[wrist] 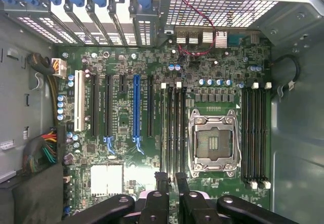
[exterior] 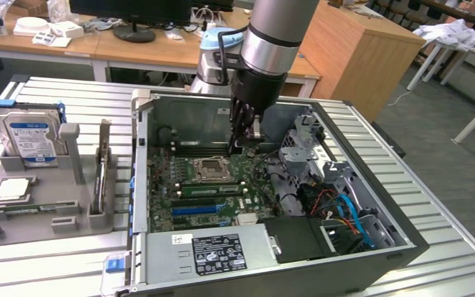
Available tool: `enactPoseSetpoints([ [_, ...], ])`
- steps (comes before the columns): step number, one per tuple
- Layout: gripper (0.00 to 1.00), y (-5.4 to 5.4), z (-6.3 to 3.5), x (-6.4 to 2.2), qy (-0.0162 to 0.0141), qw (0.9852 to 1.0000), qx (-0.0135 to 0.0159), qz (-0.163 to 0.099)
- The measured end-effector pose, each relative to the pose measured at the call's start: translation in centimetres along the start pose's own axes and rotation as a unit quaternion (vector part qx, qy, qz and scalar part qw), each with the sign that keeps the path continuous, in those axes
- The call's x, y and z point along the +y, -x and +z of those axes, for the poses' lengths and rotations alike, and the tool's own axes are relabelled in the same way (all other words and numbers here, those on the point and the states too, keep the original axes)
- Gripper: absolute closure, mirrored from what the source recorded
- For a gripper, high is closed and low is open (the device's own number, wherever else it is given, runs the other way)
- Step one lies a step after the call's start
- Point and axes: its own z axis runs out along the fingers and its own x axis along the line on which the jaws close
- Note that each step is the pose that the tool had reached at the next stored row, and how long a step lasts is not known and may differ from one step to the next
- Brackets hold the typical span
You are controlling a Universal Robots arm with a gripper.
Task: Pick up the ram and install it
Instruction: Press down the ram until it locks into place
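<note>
A long green ram (exterior: 209, 189) with dark chips stands on edge in a memory slot just in front of the CPU socket (exterior: 212, 167) inside the open computer case (exterior: 390, 238). My gripper (exterior: 242, 143) hangs from the arm above the motherboard, behind and to the exterior view's right of that stick, not touching it. In the wrist view my gripper (wrist: 170, 182) looks straight down on the board, in line with the black memory slots (wrist: 174, 128) beside the CPU socket (wrist: 213, 142). The fingertips (wrist: 161, 183) stand a little apart with nothing between them.
A grey fixture (exterior: 31, 216) at the exterior view's left holds a blue-labelled hard drive (exterior: 31, 139) and a square silver chip (exterior: 12, 189). Inside the case sit a power supply (exterior: 217, 250), a drive cage (exterior: 308, 145) and cables (exterior: 345, 213). More memory slots (wrist: 254, 133) lie on the socket's other side.
</note>
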Motion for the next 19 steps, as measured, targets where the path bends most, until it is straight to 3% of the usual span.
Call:
enactPoseSetpoints([
  [7, 0.80, 0.00, 0.00, 0.00, 0.0000, 1.0000, 0.0000, 0.000],
  [8, 0.88, 0.00, 0.00, 0.00, 0.0000, 1.0000, 0.0000, 0.000],
  [10, 0.89, 0.00, 0.00, 0.00, 0.0000, 1.0000, 0.0000, 0.000],
  [19, 0.89, 0.00, 0.00, 0.00, 0.0000, 1.0000, 0.0000, 0.000],
])
